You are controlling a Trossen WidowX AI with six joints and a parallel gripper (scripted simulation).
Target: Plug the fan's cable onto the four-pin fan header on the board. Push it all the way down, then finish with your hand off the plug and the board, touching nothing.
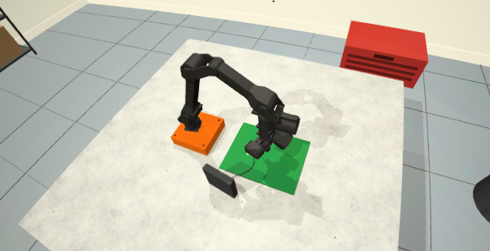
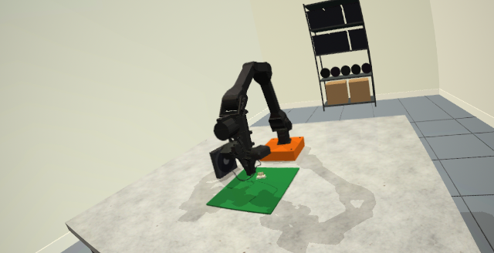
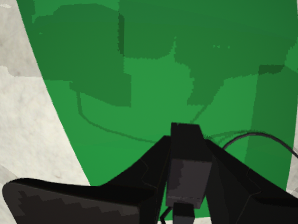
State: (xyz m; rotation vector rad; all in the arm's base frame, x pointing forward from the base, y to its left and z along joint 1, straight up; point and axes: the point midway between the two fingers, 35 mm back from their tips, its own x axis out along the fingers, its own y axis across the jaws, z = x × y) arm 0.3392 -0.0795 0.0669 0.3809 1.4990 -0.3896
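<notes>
My gripper point(image 1: 258, 155) point(image 2: 251, 172) point(image 3: 185, 144) is shut on the fan's plug, a dark block point(image 3: 189, 175) upright between the fingers in the wrist view. The thin black cable point(image 1: 249, 169) point(image 3: 255, 134) runs from it to the dark square fan point(image 1: 220, 181) point(image 2: 225, 162), which stands at the board's edge. The green board point(image 1: 292, 187) point(image 2: 285, 180) point(image 3: 150, 90) lies flat under the gripper. The small pale header point(image 2: 261, 176) is on the board, just beside the fingertips in the exterior view. It is out of sight in the wrist view. The plug appears above the board, not on the header.
The arm's orange base point(image 1: 199, 138) point(image 2: 285, 153) is beside the board. The fan and its slack cable are close to the gripper. A red chest point(image 1: 384, 53) and a shelf rack point(image 2: 343, 54) stand beyond the table. Arm shadows cross the board.
</notes>
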